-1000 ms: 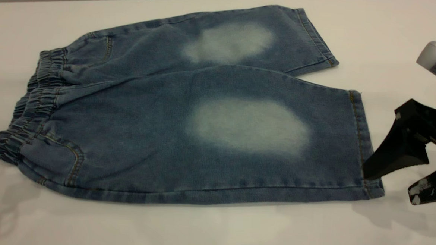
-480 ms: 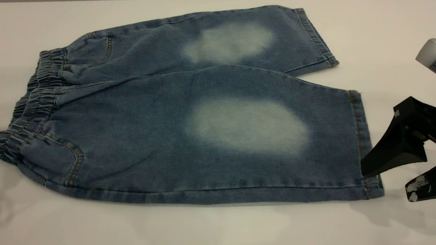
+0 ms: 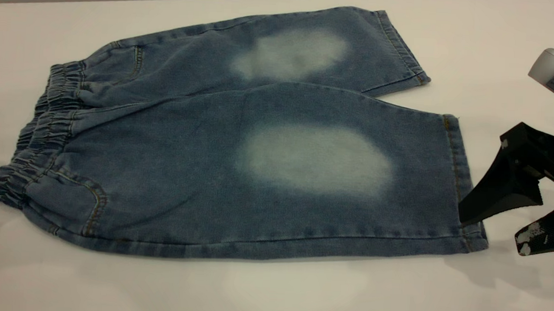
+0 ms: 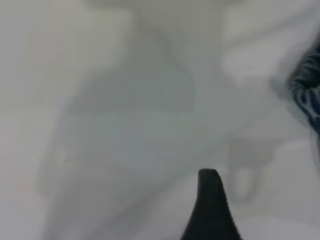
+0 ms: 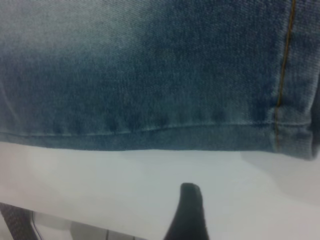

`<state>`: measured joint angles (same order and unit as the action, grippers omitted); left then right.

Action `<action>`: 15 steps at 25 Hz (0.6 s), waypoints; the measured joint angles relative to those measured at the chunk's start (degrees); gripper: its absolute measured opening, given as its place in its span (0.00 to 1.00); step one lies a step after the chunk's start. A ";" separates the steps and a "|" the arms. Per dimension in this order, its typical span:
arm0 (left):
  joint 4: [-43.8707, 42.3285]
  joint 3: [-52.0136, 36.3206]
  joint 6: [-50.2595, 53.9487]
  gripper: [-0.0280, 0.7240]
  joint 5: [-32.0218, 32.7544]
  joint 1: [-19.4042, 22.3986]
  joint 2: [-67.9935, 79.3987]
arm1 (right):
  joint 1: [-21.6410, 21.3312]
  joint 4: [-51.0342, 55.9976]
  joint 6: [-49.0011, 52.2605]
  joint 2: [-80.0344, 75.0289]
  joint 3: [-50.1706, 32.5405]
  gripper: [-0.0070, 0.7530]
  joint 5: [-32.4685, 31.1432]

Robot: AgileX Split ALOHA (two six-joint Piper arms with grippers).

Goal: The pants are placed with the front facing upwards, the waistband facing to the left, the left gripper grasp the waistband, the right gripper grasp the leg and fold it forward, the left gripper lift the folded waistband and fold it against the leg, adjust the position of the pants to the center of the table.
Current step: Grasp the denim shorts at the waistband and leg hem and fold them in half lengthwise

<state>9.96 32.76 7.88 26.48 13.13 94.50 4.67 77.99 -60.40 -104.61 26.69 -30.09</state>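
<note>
1. The right pincer (image 3: 491,226) sits at the right edge of the exterior view, its two black fingers spread apart and holding nothing; the upper finger's tip (image 3: 466,215) lies at the hem of the near leg (image 3: 314,176), close to that leg's near corner, while the lower finger, scuffed white at its tip, hangs over bare desk (image 3: 270,292) just beside the hem.
2. In the right wrist view one dark fingertip (image 5: 187,210) shows over white desk, with the leg's stitched hem corner (image 5: 290,130) just beyond it — apart from the cloth in that picture.
3. The left pincer (image 4: 210,210) shows only in the left wrist view, as a single black finger above pale desk; whether it is apart or together I cannot tell. A scrap of blue denim (image 4: 307,92) shows at that picture's edge, well away from the finger.
4. The pants (image 3: 240,139) lie flat on the desk, front up, with a pale faded patch on each thigh.
5. The waistband (image 3: 41,133) — gathered and ruched — is at the left end; both legs run to the right, the far leg (image 3: 292,52) ending short of the near one.
6. No pincer holds the cloth, and the pants are unfolded.
</note>
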 joint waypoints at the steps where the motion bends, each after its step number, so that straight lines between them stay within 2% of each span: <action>1: 2.10 0.00 -3.08 0.66 0.06 0.73 0.42 | 0.00 0.00 0.00 0.00 0.00 0.70 -0.06; 8: 21.31 0.74 -27.88 0.66 -2.32 1.61 3.50 | 0.00 0.04 -0.02 0.00 0.00 0.70 -0.17; 11: 28.86 0.74 -34.94 0.66 -3.75 1.61 5.95 | 0.00 0.04 -0.02 0.00 0.05 0.70 -0.17; 15: 32.32 0.74 -38.80 0.66 -5.56 1.61 8.81 | 0.00 0.04 -0.14 0.00 0.05 0.70 -0.17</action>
<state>42.29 33.50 -30.92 20.91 14.74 103.31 4.67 78.04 -60.54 -104.61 26.74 -30.27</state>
